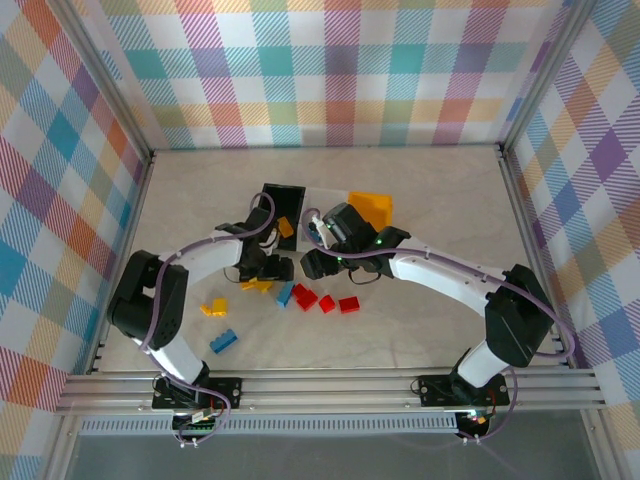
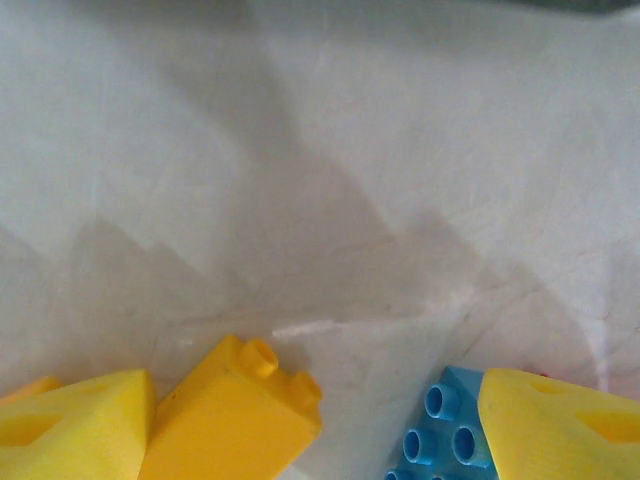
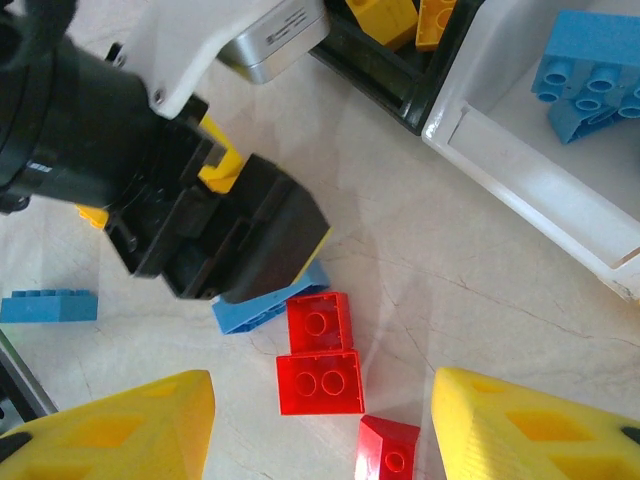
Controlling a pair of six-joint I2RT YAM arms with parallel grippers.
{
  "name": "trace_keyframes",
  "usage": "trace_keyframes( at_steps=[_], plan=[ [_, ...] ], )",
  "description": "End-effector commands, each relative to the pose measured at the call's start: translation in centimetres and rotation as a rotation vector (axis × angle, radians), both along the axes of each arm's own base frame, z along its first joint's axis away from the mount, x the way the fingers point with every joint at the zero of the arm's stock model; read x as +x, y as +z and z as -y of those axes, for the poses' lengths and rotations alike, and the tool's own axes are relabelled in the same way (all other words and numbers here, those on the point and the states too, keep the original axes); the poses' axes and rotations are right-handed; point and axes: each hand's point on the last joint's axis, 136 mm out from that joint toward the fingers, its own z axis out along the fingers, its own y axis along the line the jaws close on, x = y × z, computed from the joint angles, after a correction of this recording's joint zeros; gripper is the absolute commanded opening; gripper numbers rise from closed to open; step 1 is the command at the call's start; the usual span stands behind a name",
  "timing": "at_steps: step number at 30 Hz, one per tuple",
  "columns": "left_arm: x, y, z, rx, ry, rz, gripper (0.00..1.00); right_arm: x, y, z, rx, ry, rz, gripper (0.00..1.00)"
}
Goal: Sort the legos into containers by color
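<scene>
A: Claws?
B: My left gripper [image 2: 318,425] stands wide astride a yellow brick [image 2: 235,420], blue brick [image 2: 440,435] beside it. My right gripper [image 3: 320,430] gapes above red bricks [image 3: 320,380], short of the white bin [image 3: 520,180].

Top view, 12 o'clock = away from the arm bases [image 1: 197,388]. Bins sit in a row at the centre of the table [image 1: 430,330]: left bin [image 1: 270,192], middle bin [image 1: 328,197] hard against it at 3 o'clock, right bin [image 1: 372,208] just past that at 3. Left-bin bricks [image 3: 385,15] and middle-bin bricks [image 3: 590,60] lie inside. Loose row [image 1: 304,296] is at 6 o'clock of the bins, running 9 to 3. Small clump [image 1: 213,308] lies off the row's 9 o'clock end. Lone brick [image 1: 223,341] is at 5 o'clock of the clump, nearest the bases.
</scene>
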Motion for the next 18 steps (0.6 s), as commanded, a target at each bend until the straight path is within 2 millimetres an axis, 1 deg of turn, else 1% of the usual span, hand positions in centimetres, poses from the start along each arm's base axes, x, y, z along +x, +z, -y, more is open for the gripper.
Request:
trace_keyframes(
  at_steps=[1,5,9,14,18],
  plan=[
    [-1.9,0.6,-0.5,-0.001,0.018,-0.012,0.84,-0.2,0.4,-0.5,0.025,0.002,0.006,0.59],
    [-2.9,0.8,-1.3,0.019,0.034,-0.009,0.82,-0.5,0.4,-0.8,0.026,0.01,0.003,0.59],
    [-2.9,1.1,-1.6,0.027,0.051,0.006,0.8,-0.8,0.4,-0.9,0.022,0.017,0.004,0.59],
    [-1.8,1.1,-1.7,0.052,0.056,0.023,0.75,-1.3,0.3,-0.9,0.019,0.024,0.002,0.59],
    [-0.8,0.6,-2.0,0.107,0.038,0.016,0.71,-1.5,0.2,-0.8,0.012,0.025,0.001,0.59]
  ],
)
